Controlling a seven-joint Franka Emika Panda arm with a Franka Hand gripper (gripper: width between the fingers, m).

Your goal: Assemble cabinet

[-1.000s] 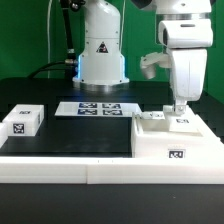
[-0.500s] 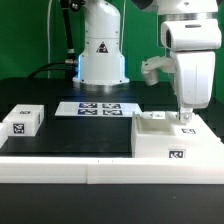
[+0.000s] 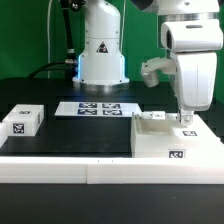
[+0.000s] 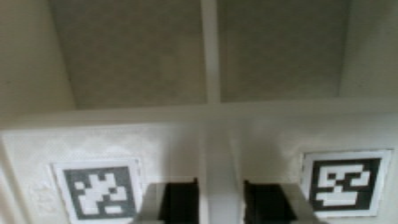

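Note:
The cabinet (image 3: 170, 142) is a large white box with marker tags, lying at the exterior view's right on the black mat. My gripper (image 3: 184, 119) has moved level over its top at the far right. In the wrist view the two dark fingertips (image 4: 173, 203) stand on either side of a thin white wall of the cabinet (image 4: 217, 120). The gripper (image 4: 217, 203) is slightly open and opening. Two square tags (image 4: 98, 190) flank the fingers, and grey hollow compartments lie beyond them.
A small white tagged block (image 3: 22, 121) sits at the exterior view's left. The marker board (image 3: 98, 108) lies flat at the back middle, in front of the arm's base (image 3: 102, 55). A white ledge (image 3: 90, 168) runs along the front.
One second ago the gripper was slightly to the left. It moved level to the right over the cabinet's top. It has held still for the last half second.

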